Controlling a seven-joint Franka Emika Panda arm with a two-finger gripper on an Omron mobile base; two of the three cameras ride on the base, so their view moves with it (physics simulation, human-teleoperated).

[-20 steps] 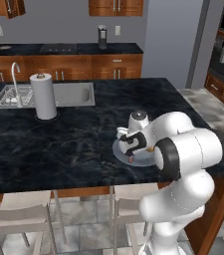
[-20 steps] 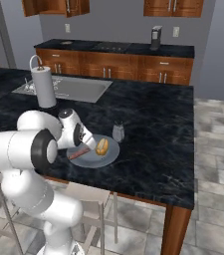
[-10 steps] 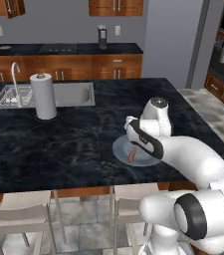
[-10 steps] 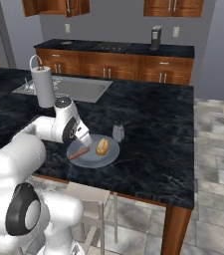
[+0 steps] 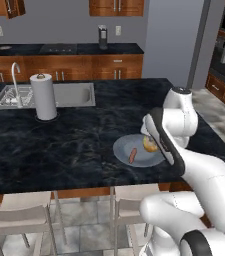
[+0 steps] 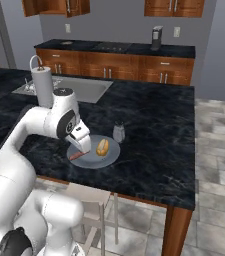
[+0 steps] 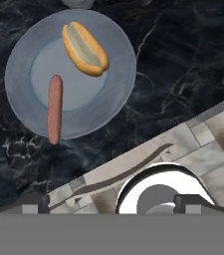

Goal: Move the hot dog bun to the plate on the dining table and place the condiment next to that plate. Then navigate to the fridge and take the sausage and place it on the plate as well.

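Observation:
The pale grey-blue plate (image 7: 24, 74) (image 6: 106, 159) (image 5: 121, 147) rests on the black marbled dining table (image 5: 59, 150) near its front edge. The hot dog bun (image 7: 85, 48) (image 6: 102, 147) (image 5: 149, 144) lies on it. Beside the bun lies the sausage (image 7: 55, 108) (image 6: 76, 156) (image 5: 132, 155), one end reaching over the rim. The condiment (image 6: 118, 132) (image 7: 77, 2) stands just behind the plate. My gripper (image 7: 111, 205) (image 6: 84, 146) hangs above the plate's near side, open, with nothing between its fingertips. The fridge is partly in view.
A white paper-towel roll (image 5: 44, 96) (image 6: 43, 86) stands by the inset steel sink (image 5: 74, 95) at the back left. Chairs (image 5: 24, 215) are tucked under the table's front edge. The tiled floor (image 6: 219, 165) lies to the right.
The hand has risen off the plate and drawn back toward the table's front edge. Its jaws have spread wider. The sausage stays lying on the plate.

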